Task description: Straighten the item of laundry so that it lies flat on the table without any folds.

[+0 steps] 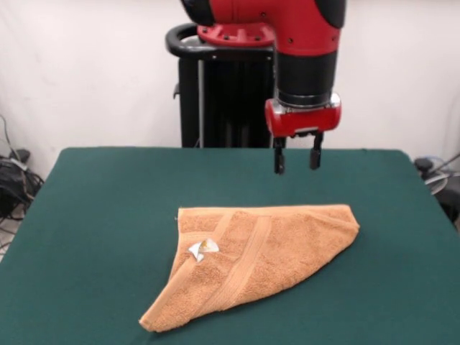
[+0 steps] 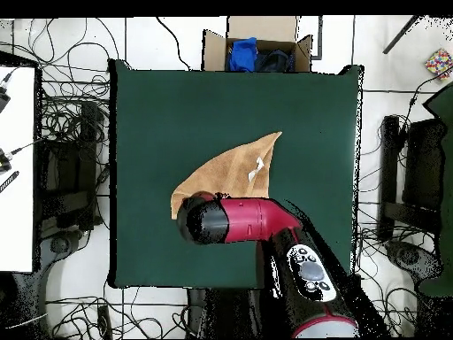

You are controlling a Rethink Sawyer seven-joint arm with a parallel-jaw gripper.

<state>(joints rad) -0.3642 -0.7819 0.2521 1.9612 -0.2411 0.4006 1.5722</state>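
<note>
Front view, read from left to right: a tangle of cables [image 1: 13, 183] lies off the table's left edge; the dark green table [image 1: 93, 215] fills the lower frame; the orange-tan terry towel [image 1: 273, 244] lies a little right of centre, folded over itself into a rough triangle, with one point toward the near left and a rounded corner at the right. A woven band [image 1: 248, 259] runs diagonally across its upper layer, and a small white care tag [image 1: 203, 249] sits near the left fold. Above the towel's far edge hangs the gripper [image 1: 295, 157], its two dark fingers [image 1: 279, 157] parted with a clear gap, holding nothing and clear of the cloth. Overhead view: the arm [image 2: 257, 221] covers part of the towel [image 2: 234, 168]; a cardboard box [image 2: 261, 40] stands beyond the table's far edge.
</note>
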